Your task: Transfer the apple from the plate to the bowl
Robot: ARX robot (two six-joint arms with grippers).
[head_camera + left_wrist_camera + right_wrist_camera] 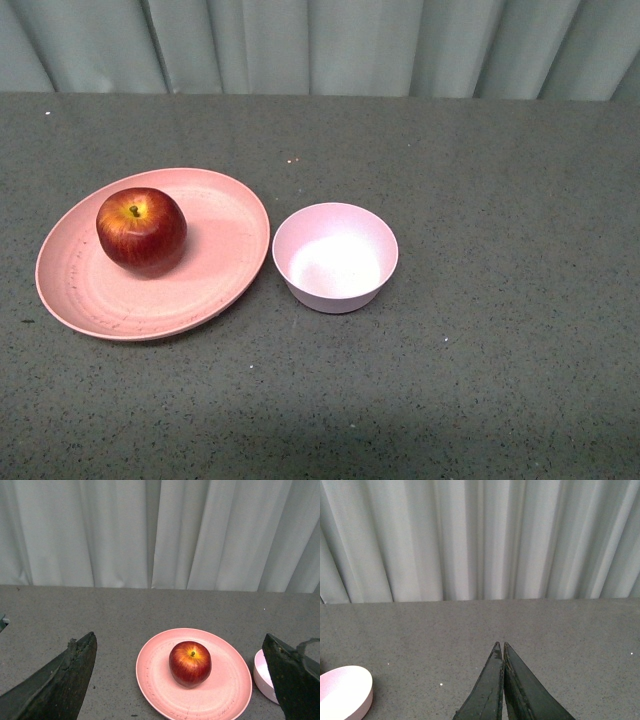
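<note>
A glossy dark red apple (141,230) with a yellow patch at its stem sits on the wide salmon-pink plate (220,275), toward its far left part. Just right of the plate stands the small pale pink bowl (335,257), with nothing in it. Neither arm shows in the front view. In the left wrist view, my left gripper (179,641) is open and wide apart, with the apple (190,663) and plate (230,692) ahead between its dark fingers (70,672); the bowl's edge (264,677) peeks out beside one finger. My right gripper (500,644) is shut on nothing above bare table.
The table (500,380) is dark grey and speckled. A pale pleated curtain (320,45) hangs along its far edge. In the right wrist view the bowl's rim (345,690) shows at the picture's lower corner, well apart from the shut fingers.
</note>
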